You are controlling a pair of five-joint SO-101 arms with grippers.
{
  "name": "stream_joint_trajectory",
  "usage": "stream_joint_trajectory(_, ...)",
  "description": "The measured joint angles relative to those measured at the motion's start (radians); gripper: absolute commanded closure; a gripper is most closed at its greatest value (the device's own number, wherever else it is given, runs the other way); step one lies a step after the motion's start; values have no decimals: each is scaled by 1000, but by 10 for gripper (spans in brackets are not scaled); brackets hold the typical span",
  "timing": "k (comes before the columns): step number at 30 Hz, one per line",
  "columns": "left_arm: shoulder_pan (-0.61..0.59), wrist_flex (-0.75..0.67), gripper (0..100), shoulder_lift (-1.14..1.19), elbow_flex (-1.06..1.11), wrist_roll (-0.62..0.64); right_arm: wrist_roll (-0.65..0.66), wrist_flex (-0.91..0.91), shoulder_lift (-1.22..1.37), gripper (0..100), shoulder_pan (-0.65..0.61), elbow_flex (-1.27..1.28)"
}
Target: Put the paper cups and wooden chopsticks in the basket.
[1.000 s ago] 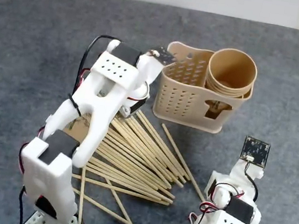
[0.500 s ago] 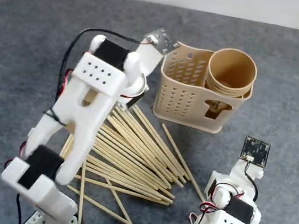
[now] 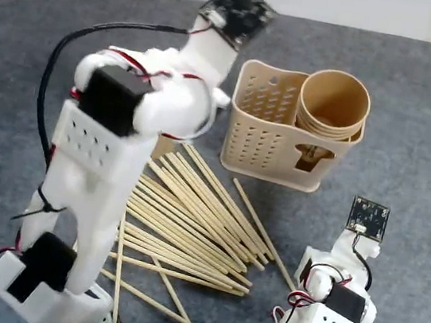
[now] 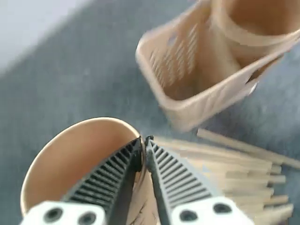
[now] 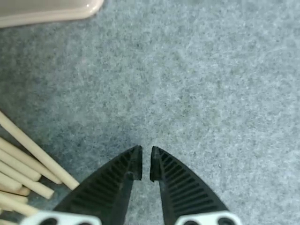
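My left gripper [image 4: 143,140] is shut on the rim of a tan paper cup [image 4: 79,154], one finger inside and one outside. It holds the cup above the carpet beside the beige perforated basket [image 4: 187,79]. In the high view the left arm [image 3: 122,140] rises tall left of the basket [image 3: 269,149] and hides most of the held cup. A stack of paper cups [image 3: 334,106] sits in the basket's right compartment. Many wooden chopsticks [image 3: 191,222] lie fanned on the carpet in front. My right gripper [image 5: 146,154] is shut over bare carpet, holding nothing, with chopstick ends [image 5: 23,159] beside it.
Grey carpet covers the table. The right arm [image 3: 331,306] sits low at the front right, near the chopstick pile's edge. The basket's left compartment [image 3: 269,97] holds nothing. Open carpet lies right of the basket and behind it.
The left arm has lifted and swung up with the cup, its wrist now high above the chopsticks beside the basket. The right arm has not moved.
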Motion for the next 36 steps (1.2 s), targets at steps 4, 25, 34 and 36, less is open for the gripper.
stream_joint_trajectory(4,77,-95,993,-2,-60,0,0,0,0,952,0,0)
stream_joint_trajectory(25,293,-746,993,63,29,0,0,0,0,952,0,0)
stream_joint_trajectory(34,339,-852,993,158,31,0,0,0,0,952,0,0)
stream_joint_trajectory(36,353,-862,993,183,31,0,0,0,0,952,0,0)
